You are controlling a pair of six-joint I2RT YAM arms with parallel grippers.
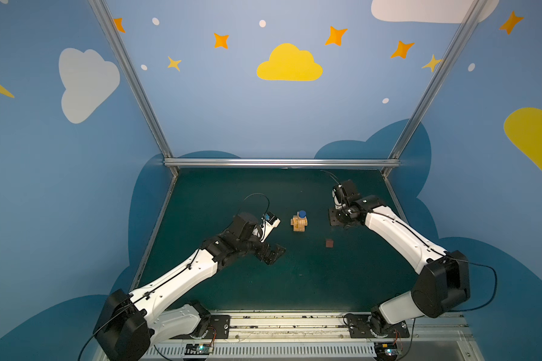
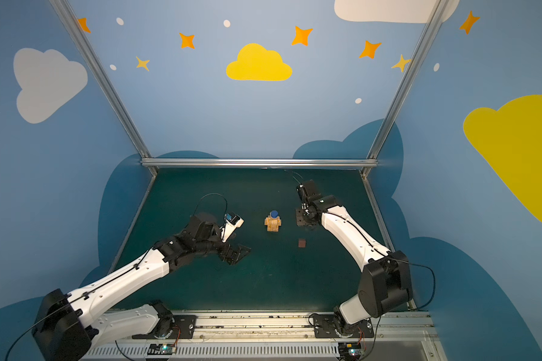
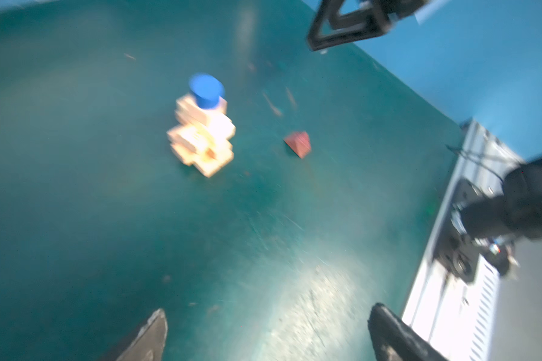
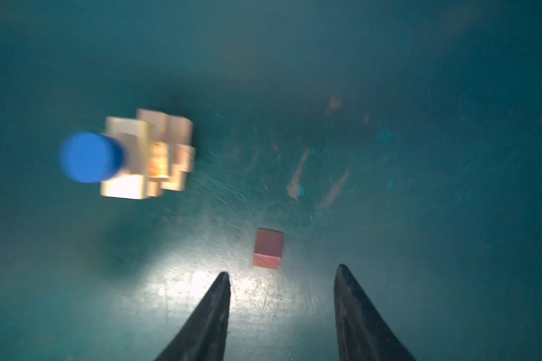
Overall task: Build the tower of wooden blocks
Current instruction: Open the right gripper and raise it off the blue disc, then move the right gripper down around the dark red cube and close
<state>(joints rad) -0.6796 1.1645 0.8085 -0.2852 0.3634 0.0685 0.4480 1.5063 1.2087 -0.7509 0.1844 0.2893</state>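
The tower (image 1: 300, 223) stands mid-tabletop (image 1: 232, 281), blue piece (image 1: 301, 214) on top. The brown cube (image 4: 268, 248) lies apart, unplaced: likely the last step. Left tool (image 3: 269, 308) is spread, empty; right tool (image 4: 283, 272), jaws parted and empty, hovers near the cube.

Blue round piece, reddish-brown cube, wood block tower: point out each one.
blue round piece (image 1: 301, 214), in a top view, on its top face
reddish-brown cube (image 4: 268, 243), right wrist view, on its top face
wood block tower (image 1: 299, 225), in a top view, on its tan bars

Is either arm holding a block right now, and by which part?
Nothing is held: the left gripper and right gripper both stand open and empty.
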